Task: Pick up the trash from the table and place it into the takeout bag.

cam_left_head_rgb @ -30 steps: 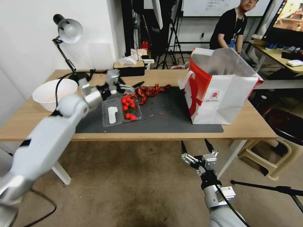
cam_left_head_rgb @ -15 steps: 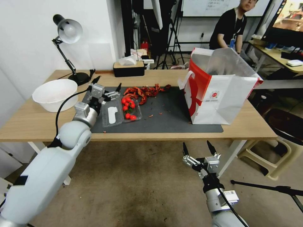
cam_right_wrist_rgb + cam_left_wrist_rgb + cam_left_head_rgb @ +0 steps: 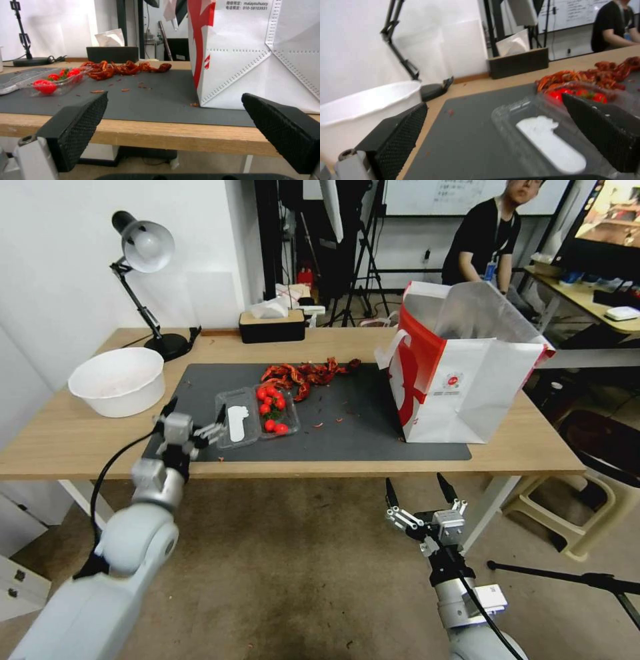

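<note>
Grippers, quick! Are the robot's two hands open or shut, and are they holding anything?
Left gripper: open, holding nothing, at the table's near edge beside the clear plastic box.
Right gripper: open, holding nothing, below the table edge.

Printed small and grey along the top of the takeout bag's white side, seen from the right wrist: Chinese characters too small to make out, then "malayouhuocy", and beneath it "010-58103931". Small red round logo on the same bag in the head view, unreadable.
</note>
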